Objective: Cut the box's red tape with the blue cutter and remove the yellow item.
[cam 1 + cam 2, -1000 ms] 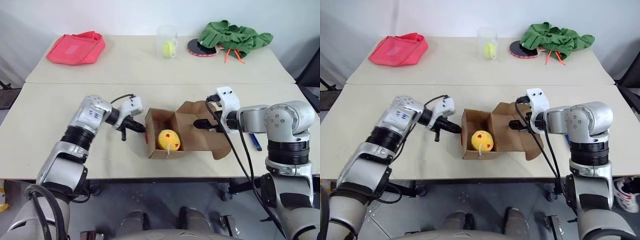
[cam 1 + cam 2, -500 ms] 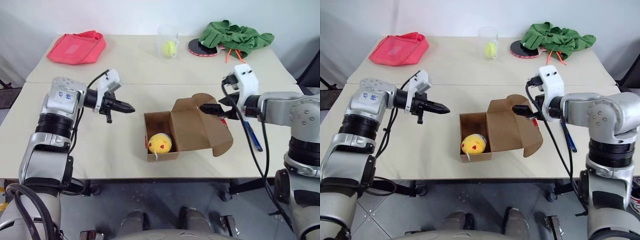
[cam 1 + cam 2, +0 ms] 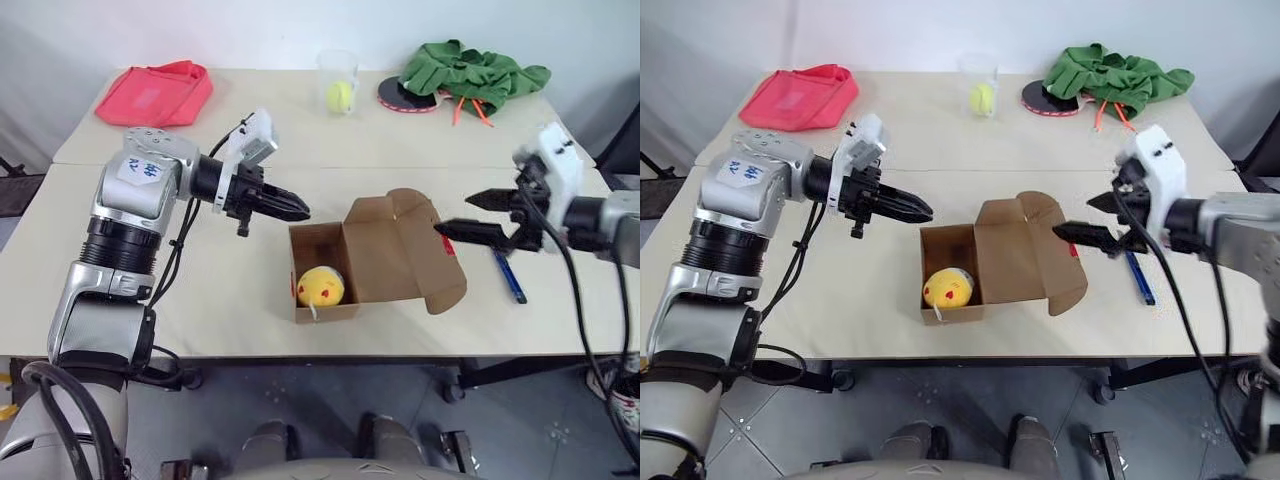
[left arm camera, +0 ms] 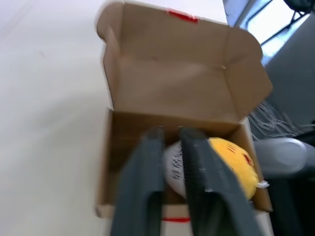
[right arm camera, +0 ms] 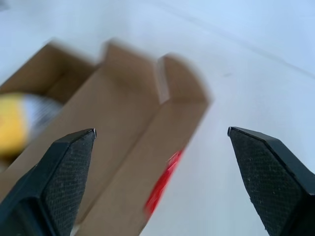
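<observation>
The box (image 3: 375, 255) lies open in the middle of the near table, its lid thrown back to the right. The yellow item (image 3: 320, 286) sits inside at the front. A strip of red tape (image 5: 165, 183) shows on the lid's edge. The blue cutter (image 3: 508, 277) rests on the table right of the box. My left gripper (image 3: 297, 210) hovers above and left of the box, aimed at it, its fingers (image 4: 150, 162) a narrow gap apart and empty. My right gripper (image 3: 455, 213) hangs wide open over the lid's right side, holding nothing.
On the far table lie a red-pink bag (image 3: 152, 93), a clear cup (image 3: 337, 83) with a yellow-green ball, a black disc (image 3: 398, 97) and green cloth (image 3: 470, 72). A seam runs between the two tables.
Both arms have risen off the box. My left gripper went from shut to slightly parted and now points down at the box. My right gripper drew back to the right, still open.
</observation>
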